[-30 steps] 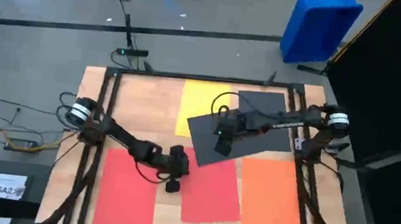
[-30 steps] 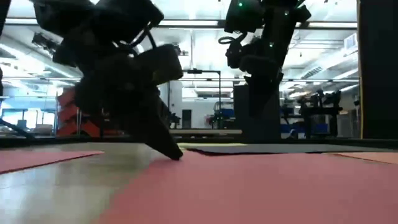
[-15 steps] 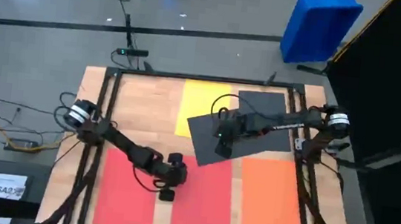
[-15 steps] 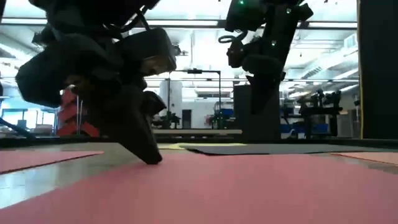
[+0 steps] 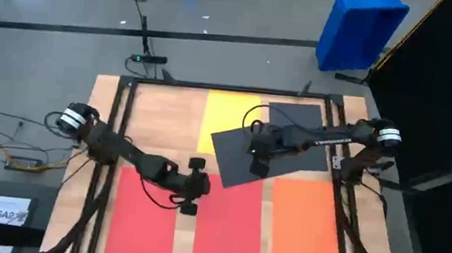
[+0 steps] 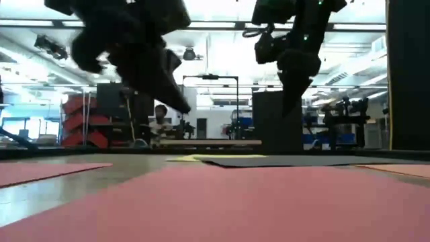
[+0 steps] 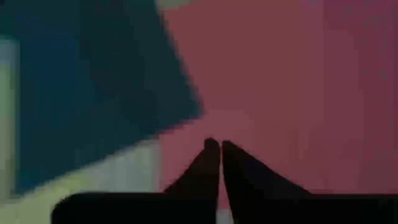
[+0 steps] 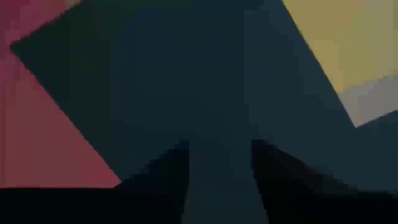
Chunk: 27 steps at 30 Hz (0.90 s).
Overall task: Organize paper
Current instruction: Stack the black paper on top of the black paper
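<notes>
L jaws [image 7: 220,149] clenched, above red sheet [image 5: 232,213] | R jaws [image 8: 220,155] apart, over dark sheet [image 5: 236,151]

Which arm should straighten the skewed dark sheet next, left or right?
Right. The right gripper sits directly over the tilted dark sheet, fingers apart. The left gripper is lifted over the middle red sheet, fingers together, farther off.

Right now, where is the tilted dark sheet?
In the high view the tilted dark sheet lies right of centre, overlapping the yellow sheet and a second dark sheet, under the right end effector.
</notes>
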Tool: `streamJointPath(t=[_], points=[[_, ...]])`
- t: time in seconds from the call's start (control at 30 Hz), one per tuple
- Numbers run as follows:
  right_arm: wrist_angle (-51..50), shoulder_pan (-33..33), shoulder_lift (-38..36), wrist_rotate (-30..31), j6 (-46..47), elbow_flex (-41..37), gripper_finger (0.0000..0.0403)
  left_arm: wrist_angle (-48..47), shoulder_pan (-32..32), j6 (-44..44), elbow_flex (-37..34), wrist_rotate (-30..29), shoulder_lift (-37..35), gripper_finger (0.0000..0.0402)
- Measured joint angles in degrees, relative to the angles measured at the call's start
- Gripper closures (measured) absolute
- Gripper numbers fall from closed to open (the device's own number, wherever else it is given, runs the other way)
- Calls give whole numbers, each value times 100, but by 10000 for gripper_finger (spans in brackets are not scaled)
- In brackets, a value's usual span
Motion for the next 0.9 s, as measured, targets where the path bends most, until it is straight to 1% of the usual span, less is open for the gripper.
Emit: streamJointPath(t=[0.07,0.2,0.3,0.4,0.53,0.6,0.8,0.9], points=[[-64,0,-135,1,-3,0,259,-132,265,290,3,81,34,364],[-137,27,-421,11,71,-137,259,-575,865,859,-4,161,66,305],[47,83,-676,11,178,-439,259,-555,1181,1708,-2,195,59,265],[259,125,-915,1,290,-750,259,-307,1391,2762,1,359,98,241],[506,146,-1191,7,352,-1045,259,-242,1572,3938,5,840,257,229],[543,146,-1315,7,416,-1140,259,-169,1603,4437,5,959,383,228],[626,146,-1547,72,436,-1255,259,537,1712,5299,26,969,733,228],[648,138,-1588,150,432,-1255,259,494,1802,5614,243,978,907,228]])
